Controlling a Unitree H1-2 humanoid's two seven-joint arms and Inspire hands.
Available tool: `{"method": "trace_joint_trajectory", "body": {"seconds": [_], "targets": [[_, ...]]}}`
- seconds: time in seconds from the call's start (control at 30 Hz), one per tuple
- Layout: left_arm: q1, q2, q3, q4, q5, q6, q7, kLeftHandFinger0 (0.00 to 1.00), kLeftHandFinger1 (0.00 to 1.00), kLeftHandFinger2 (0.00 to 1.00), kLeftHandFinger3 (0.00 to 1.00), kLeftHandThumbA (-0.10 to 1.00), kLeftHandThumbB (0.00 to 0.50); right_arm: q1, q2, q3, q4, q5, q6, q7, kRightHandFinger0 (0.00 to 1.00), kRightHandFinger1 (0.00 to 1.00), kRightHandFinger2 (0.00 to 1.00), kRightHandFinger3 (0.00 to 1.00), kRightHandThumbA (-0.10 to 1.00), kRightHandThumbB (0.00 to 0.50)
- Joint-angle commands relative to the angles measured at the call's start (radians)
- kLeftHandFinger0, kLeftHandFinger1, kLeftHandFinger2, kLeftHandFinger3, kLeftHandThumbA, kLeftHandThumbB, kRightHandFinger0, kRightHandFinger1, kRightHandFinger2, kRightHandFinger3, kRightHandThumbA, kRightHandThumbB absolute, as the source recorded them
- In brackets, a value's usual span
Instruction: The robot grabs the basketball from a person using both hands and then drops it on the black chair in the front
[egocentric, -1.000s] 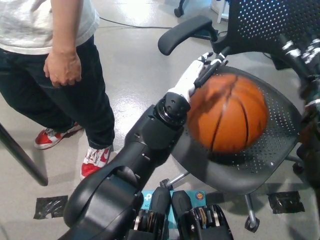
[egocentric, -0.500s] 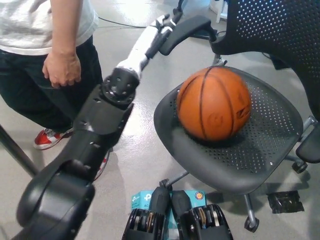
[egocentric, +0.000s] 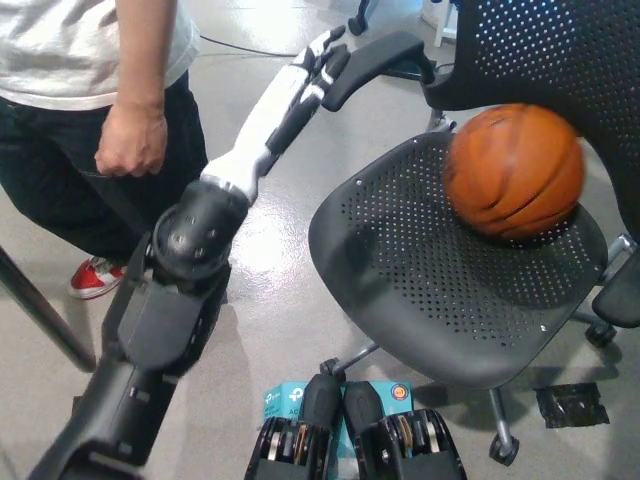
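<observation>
Nearest the camera, a blue box (egocentric: 283, 400) lies on the grey floor (egocentric: 270, 300) beside the chair's base, and a patch of black tape (egocentric: 571, 403) sticks to the floor at the lower right. The robot's left arm (egocentric: 175, 290) rises from the lower left and reaches up and away, ending in the white left robot hand (egocentric: 318, 62) near the top of the picture. This robot hand holds nothing; its fingers look loosely extended, just beside the near end of the chair's armrest (egocentric: 375, 62). The right robot hand is out of sight. To the left of the arm stands a person (egocentric: 90, 120) in a white shirt and dark trousers, one hand (egocentric: 132, 140) curled at the hip and a red shoe (egocentric: 95, 277) showing. The black chair (egocentric: 420, 290) fills the right side. The basketball (egocentric: 514, 170) is on the far part of its perforated seat, against the backrest (egocentric: 560, 50), slightly blurred.
</observation>
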Motion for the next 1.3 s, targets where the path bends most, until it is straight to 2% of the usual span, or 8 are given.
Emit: {"method": "trace_joint_trajectory", "body": {"seconds": [0.0,0.13,0.33,0.5,0.6,0.83,0.93,1.27], "targets": [[0.134,0.032,0.051,-0.327,-0.095,0.034,-0.047,1.00,1.00,1.00,1.00,1.00,0.216,0.091,0.013,0.084,-0.227,-0.078,-0.068,0.079,1.00,1.00,1.00,1.00,1.00,0.256],[0.279,0.029,0.083,-0.520,-0.127,0.037,-0.028,1.00,1.00,1.00,1.00,1.00,0.220,0.211,0.043,0.164,-0.326,-0.087,-0.111,0.119,1.00,1.00,1.00,1.00,1.00,0.323],[0.524,0.024,0.147,-0.685,-0.174,-0.048,0.010,1.00,1.00,1.00,1.00,1.00,0.208,0.403,0.087,0.297,-0.319,-0.198,-0.192,0.139,1.00,1.00,1.00,1.00,1.00,0.296],[0.658,0.019,0.200,-0.693,-0.207,-0.100,0.005,1.00,1.00,1.00,1.00,1.00,0.255,0.485,0.098,0.339,-0.210,-0.232,-0.262,0.133,1.00,1.00,1.00,1.00,1.00,0.258],[0.718,0.031,0.229,-0.600,-0.198,-0.155,-0.002,1.00,1.00,1.00,1.00,1.00,0.263,0.508,0.114,0.349,-0.079,-0.257,-0.320,0.120,1.00,1.00,1.00,1.00,1.00,0.239],[0.813,0.039,0.241,-0.419,-0.152,-0.290,0.001,1.00,1.00,1.00,1.00,1.00,0.167,0.516,0.135,0.313,0.199,-0.208,-0.439,0.126,1.00,1.00,1.00,1.00,1.00,0.160],[0.811,0.034,0.240,-0.355,-0.138,-0.304,0.011,1.00,1.00,1.00,1.00,1.00,0.182,0.492,0.123,0.294,0.300,-0.211,-0.458,0.120,1.00,1.00,1.00,1.00,1.00,0.201],[0.750,0.060,0.224,-0.064,-0.026,-0.420,0.057,1.00,1.00,1.00,1.00,1.00,0.206,0.474,0.116,0.255,0.409,-0.178,-0.483,0.153,1.00,1.00,1.00,1.00,1.00,0.215]]}}
